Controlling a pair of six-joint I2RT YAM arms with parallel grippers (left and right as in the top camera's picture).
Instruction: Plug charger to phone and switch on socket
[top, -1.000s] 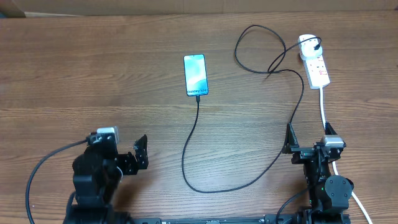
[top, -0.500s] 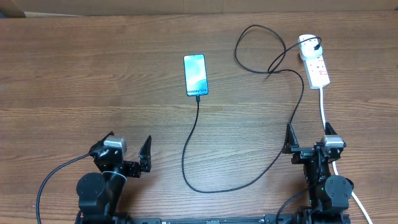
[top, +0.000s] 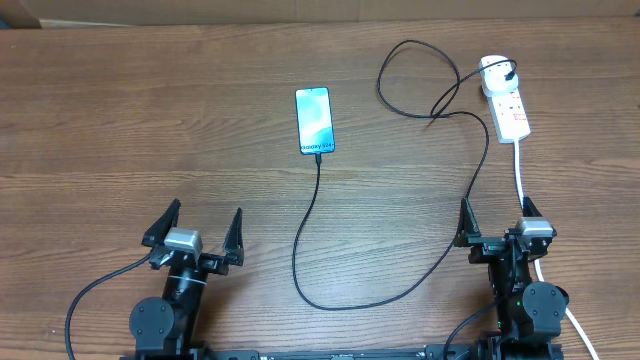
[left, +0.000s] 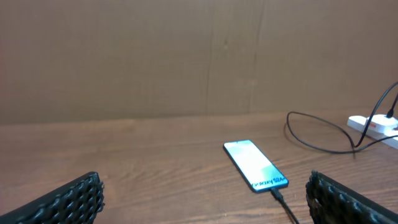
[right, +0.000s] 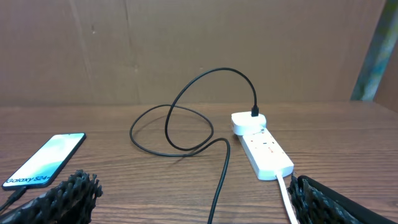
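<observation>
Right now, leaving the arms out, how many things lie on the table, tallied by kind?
Phones: 1, the phone, screen lit.
Power strips: 1, the socket.
Black cables: 1, the charger, running from the socket to the phone.
White cords: 1, the white cord leaving the socket.
Total: 4

The phone (top: 314, 121) has a light-blue screen and black edges. The charger (top: 318, 175) is black. The socket (top: 511, 110) is white with red switch marks, and its cord (top: 520, 170) is white. The bench (top: 150, 130) is brown wood-grain.
</observation>
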